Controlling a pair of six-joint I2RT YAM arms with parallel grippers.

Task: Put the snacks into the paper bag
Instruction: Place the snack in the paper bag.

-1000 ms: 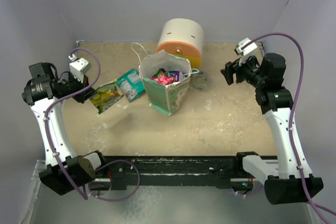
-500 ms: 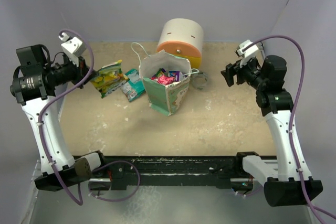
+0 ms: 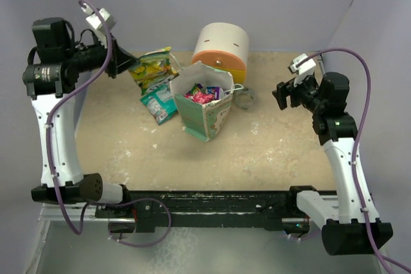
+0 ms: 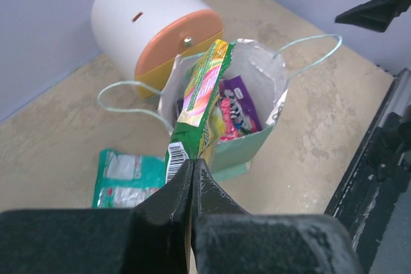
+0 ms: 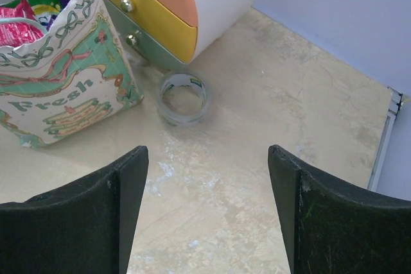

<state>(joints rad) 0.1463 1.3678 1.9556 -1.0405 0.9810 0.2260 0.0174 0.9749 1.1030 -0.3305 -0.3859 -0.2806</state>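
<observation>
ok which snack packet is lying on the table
The teal packet, flat beside the paper bag. The yellow-green packet hangs in the left pincer; the other packets sit inside the bag.

Paper bag [image 3: 209,119] central on the counter [image 3: 276,152], the rest around it.
Several snack packets [image 3: 202,94] lie inside it. The drawer unit [image 3: 221,46] stands just behind, the tape ring [image 3: 244,99] just right. Left of the bag one snack packet [image 3: 158,102] lies flat on the counter; behind that packet the left fingers [image 3: 128,63] pinch a lifted snack packet [image 3: 153,68], off the counter, near the bag's rear left corner.
</observation>
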